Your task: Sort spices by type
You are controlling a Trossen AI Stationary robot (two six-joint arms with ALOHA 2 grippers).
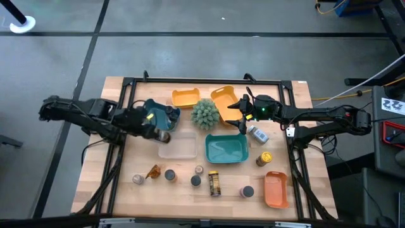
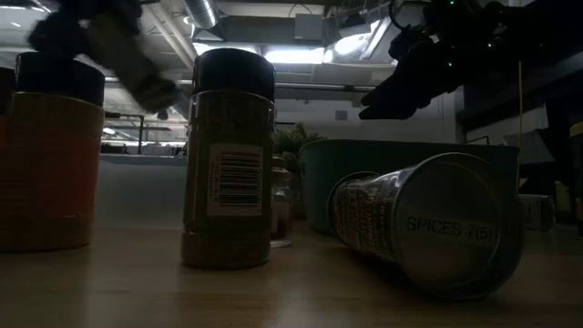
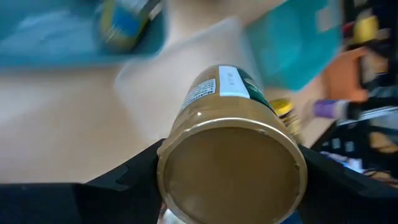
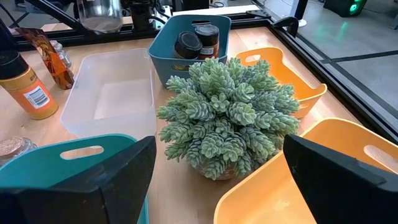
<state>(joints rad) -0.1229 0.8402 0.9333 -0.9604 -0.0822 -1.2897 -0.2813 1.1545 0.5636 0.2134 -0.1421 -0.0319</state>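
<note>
My left gripper (image 1: 158, 132) is shut on a spice jar (image 3: 231, 163) with a gold round end and a white-and-green label, lifted over the left end of the clear tray (image 1: 178, 147). Two dark-capped jars (image 4: 194, 38) stand in the blue tray (image 1: 166, 115). More spices stand along the near edge: an amber packet (image 1: 153, 171), a grey tin (image 1: 169, 174), a dark-capped jar (image 1: 214, 183). A yellow-lidded jar (image 1: 264, 158) and a white-blue container (image 1: 257, 133) lie at the right. My right gripper (image 1: 238, 115) hangs open beside the green plant (image 1: 205, 114). My left gripper pinches the jar's round side wall (image 3: 180, 134) between its two fingers (image 3: 124, 183), close to the gold end. The fingers slant down toward the table and run along the jar. The jar is lifted clear and tilted (image 2: 137, 66), with its gold end turned back toward the wrist.
Two orange trays (image 1: 185, 97) (image 1: 224, 98) sit at the far side, a teal tray (image 1: 226, 149) in the middle and another orange tray (image 1: 275, 189) at the near right. A tin (image 2: 437, 228) lies on its side close to the low camera.
</note>
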